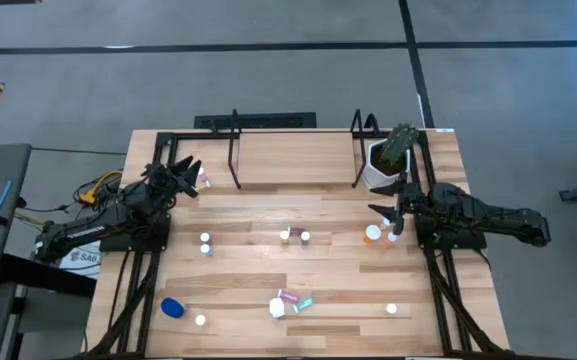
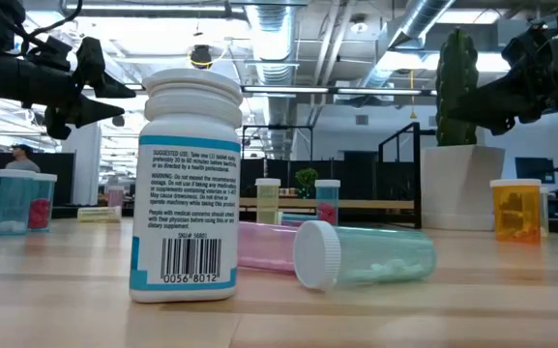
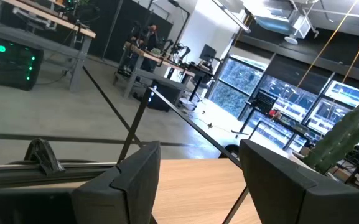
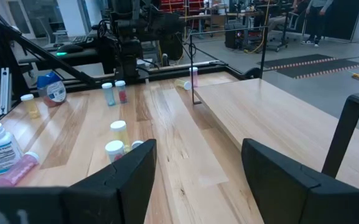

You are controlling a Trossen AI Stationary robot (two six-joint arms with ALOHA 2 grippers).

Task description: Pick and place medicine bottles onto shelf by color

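The shelf is seen at the table's far edge, bare of bottles. The left gripper is held open and empty beside its left end, and the right gripper open and empty near its right end, by the orange bottle. The other bottles are scattered over the table in front of the shelf, two lying flat.

Plank table carries scattered bottles, seemingly bare shelf

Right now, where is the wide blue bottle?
In the high view the blue bottle lies at the table's near-left corner, beside a white-capped vial, far from the shelf.
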